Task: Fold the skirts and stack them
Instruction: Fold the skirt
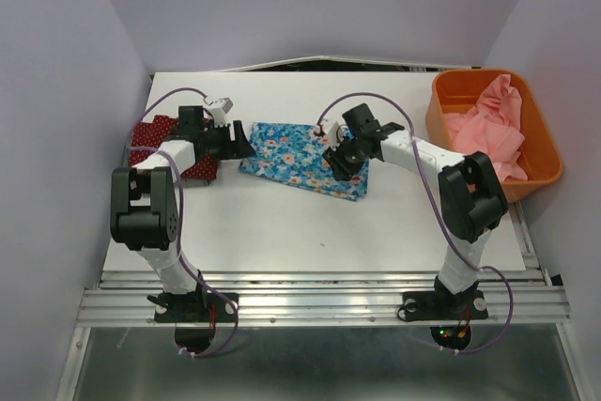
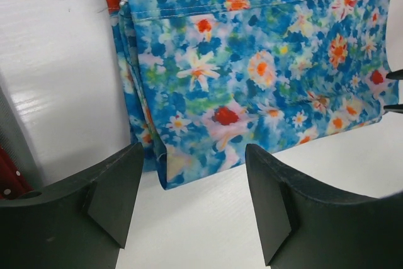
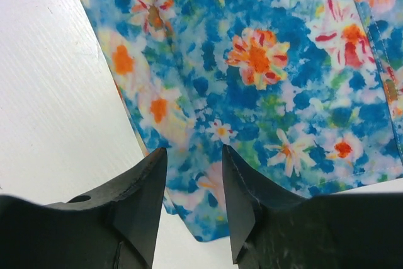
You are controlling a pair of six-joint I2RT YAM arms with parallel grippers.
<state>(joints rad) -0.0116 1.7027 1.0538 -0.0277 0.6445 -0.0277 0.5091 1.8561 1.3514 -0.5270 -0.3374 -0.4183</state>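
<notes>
Under the left arm [image 1: 175,150], red skirt [image 1: 152,132] mostly hidden.

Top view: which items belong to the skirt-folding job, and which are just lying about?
Job:
blue flowered skirt, mid-table
dark red dotted skirt, far left

Lying about:
orange bin, right edge
pink cloth inside it, can't tell what kind

White-and-black left arm [image 1: 174,152] and right arm [image 1: 413,149], purple cables [image 1: 371,95], matte black wedge-shaped fingers [image 2: 116,190].
</notes>
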